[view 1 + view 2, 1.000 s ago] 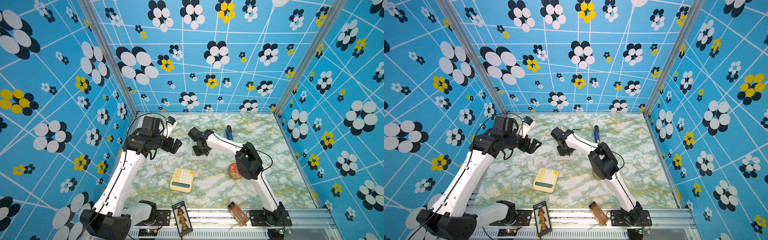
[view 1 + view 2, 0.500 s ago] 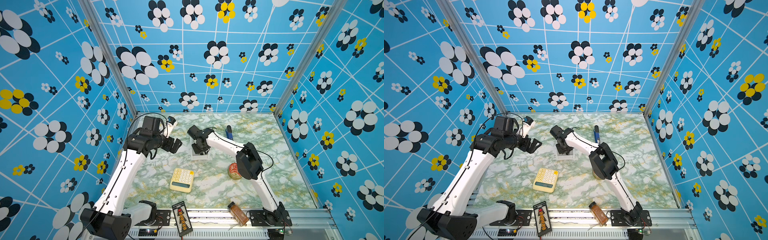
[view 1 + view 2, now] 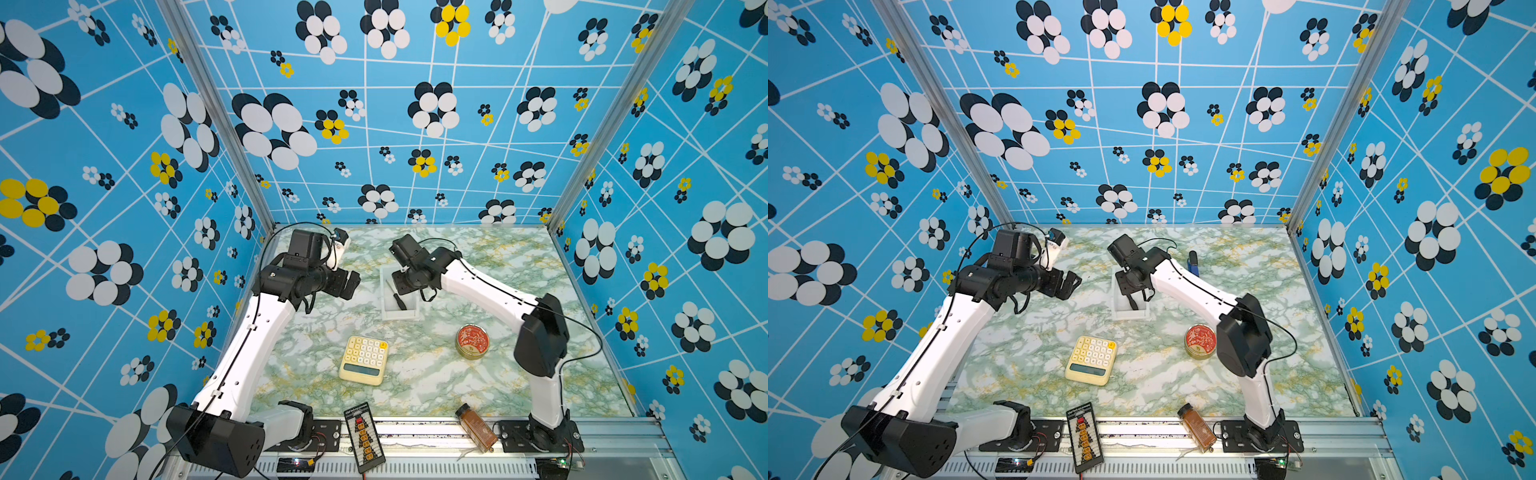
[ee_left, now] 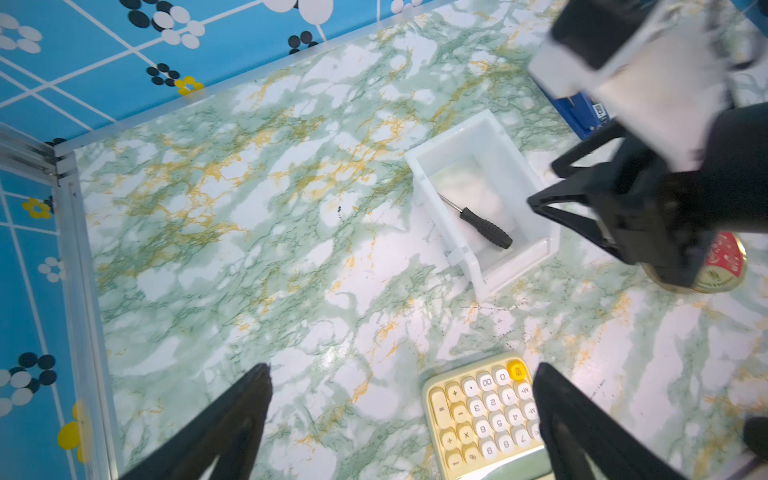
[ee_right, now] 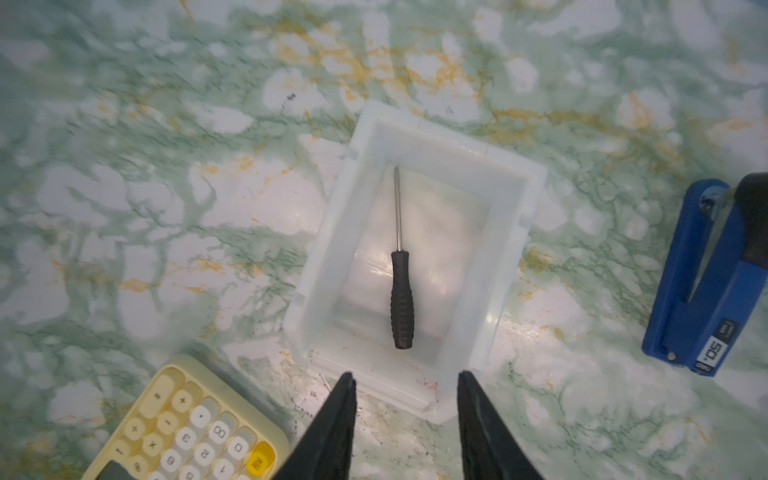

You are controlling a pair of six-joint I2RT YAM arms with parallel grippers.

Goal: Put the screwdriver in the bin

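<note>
Right wrist view: screwdriver (image 5: pixel 401 286) lies flat on the floor of the bin (image 5: pixel 511 232), black handle and thin shaft both inside the walls, roughly along the bin's long axis, touching no wall that I can make out. Nothing grips it. Right gripper (image 5: pixel 406 376) hangs above the bin's rim at the handle end, fingers spread with a clear gap and nothing between them; height over the rim cannot be read from this view. Both top views agree: tool inside the white tray, right arm reaching over it from the right. Judgement: the placing itself looks done, tool delivered and free of the fingers. What is left, as far as can be told, is for the right arm to lift clear without clipping the rim or nudging the light tray. Around the bin: yellow calculator (image 5: pixel 187 432) near one corner, not touching; blue stapler (image 5: pixel 702 282) off to the other side, well apart. In a top view the red-lidded tin (image 3: pixel 472 340) sits on the marbled table (image 3: pixel 478 386) nearer the front, beside the right arm. Left gripper (image 4: pixel 401 370) hovers off to the left of the bin, fingers spread wide, empty, taking no part.
</note>
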